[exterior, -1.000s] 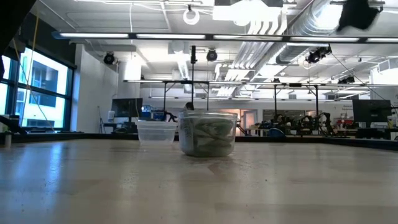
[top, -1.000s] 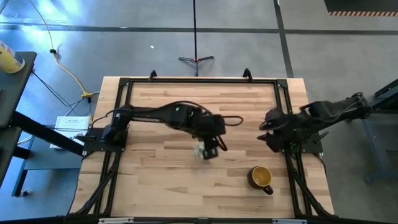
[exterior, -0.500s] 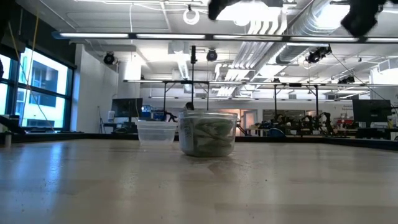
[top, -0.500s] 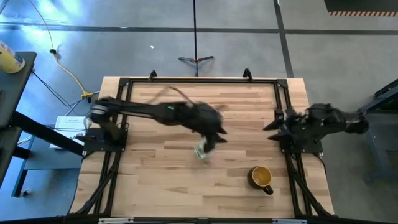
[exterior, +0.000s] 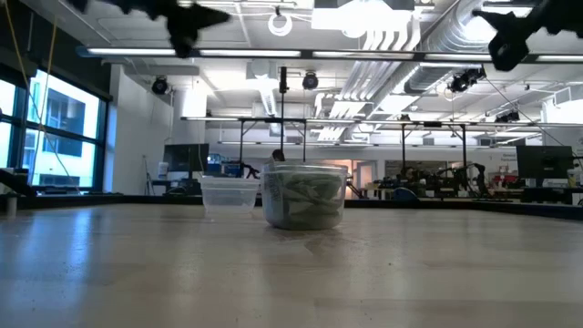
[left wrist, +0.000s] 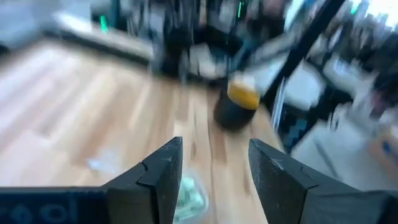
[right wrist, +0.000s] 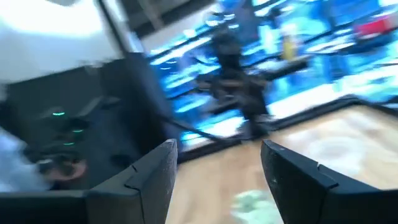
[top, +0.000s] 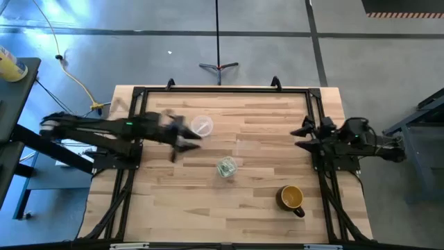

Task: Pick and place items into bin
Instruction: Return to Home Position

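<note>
The bin, a small clear plastic cup (top: 226, 167), stands upright on its base near the table's middle. Pale green and white items (exterior: 304, 196) fill it, and no loose item shows on the wood. My left gripper (top: 182, 135) hangs open and empty in the air, left of the cup and toward the far side. In its wrist view (left wrist: 214, 171) the cup (left wrist: 186, 194) shows between the fingers, farther off. My right gripper (top: 303, 135) is open and empty near the table's right edge (right wrist: 217, 177), high above the wood (exterior: 510, 36).
A clear round container stands on the wood just beyond my left gripper. A black mug, mustard-yellow inside (top: 292, 198), stands near the table's near right corner. A black frame rail (top: 222, 90) runs around the table. Bare wood lies along the near side.
My left gripper has swung quickly away from above the cup toward the table's left and far side, staying high. The right arm has risen a little over the right edge. The cup and its items have stayed where they were.
</note>
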